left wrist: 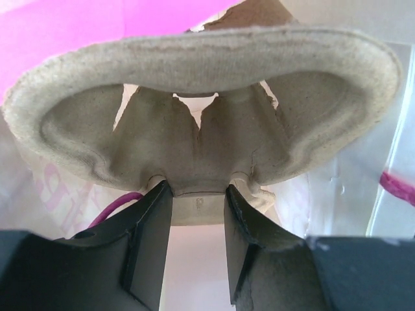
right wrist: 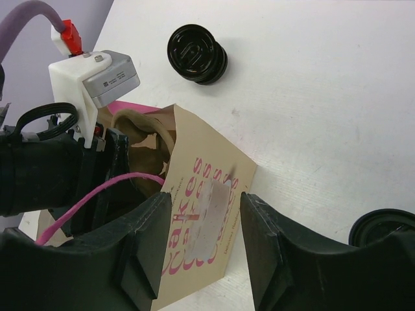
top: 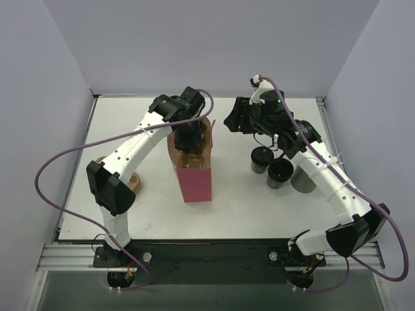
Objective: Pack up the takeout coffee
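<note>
Left arm (top: 133, 149) rises from lower left of frame, elbow bent, wrist angled down at centre. Left gripper (left wrist: 194, 191) clamped on centre tab of pulp tray (left wrist: 214, 58). Right arm (top: 331, 184) sweeps up from lower right, wrist turned toward centre. Right gripper (right wrist: 206, 201) jaws parted.

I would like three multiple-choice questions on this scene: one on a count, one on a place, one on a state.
1. How many black cups stand on the table? A one; B three; C four.
2. Where is the pulp tray? A in the bag's mouth; B beside the cups; C on a cup.
3. The left gripper is: A open, empty; B shut on the tray; C out of view.
Key: 1 B, two right of the bag, one behind it; 2 A, the right wrist view shows it there; 3 B, its fingers pinch the tray.
</note>
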`<state>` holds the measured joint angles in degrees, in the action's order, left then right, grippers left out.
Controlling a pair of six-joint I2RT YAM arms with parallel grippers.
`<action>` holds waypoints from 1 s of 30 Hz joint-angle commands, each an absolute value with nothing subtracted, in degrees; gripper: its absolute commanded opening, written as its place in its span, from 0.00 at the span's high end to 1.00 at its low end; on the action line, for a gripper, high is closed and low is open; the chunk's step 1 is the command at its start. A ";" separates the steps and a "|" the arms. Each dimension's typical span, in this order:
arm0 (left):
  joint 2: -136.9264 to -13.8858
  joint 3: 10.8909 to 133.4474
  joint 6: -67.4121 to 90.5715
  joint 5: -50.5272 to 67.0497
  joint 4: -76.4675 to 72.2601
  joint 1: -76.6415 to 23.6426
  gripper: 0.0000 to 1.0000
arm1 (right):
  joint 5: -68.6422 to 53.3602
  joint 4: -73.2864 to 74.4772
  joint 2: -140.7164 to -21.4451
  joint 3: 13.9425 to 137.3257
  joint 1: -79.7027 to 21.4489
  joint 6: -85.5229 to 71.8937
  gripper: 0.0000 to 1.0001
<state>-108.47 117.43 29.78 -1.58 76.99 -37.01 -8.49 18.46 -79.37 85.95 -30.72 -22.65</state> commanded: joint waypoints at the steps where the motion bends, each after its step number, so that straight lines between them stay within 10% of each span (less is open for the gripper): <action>1: -108.28 119.62 31.90 -3.16 90.18 -37.00 0.60 | -9.32 17.31 -78.22 86.13 -30.41 -23.29 0.53; 7: -108.19 124.96 32.08 -4.48 90.26 -35.51 0.43 | -9.40 17.23 -78.05 85.69 -30.41 -23.73 0.53; 30: -108.11 143.88 29.62 -5.01 81.31 -27.60 0.37 | -18.46 15.73 -84.90 91.93 -32.08 -23.38 0.49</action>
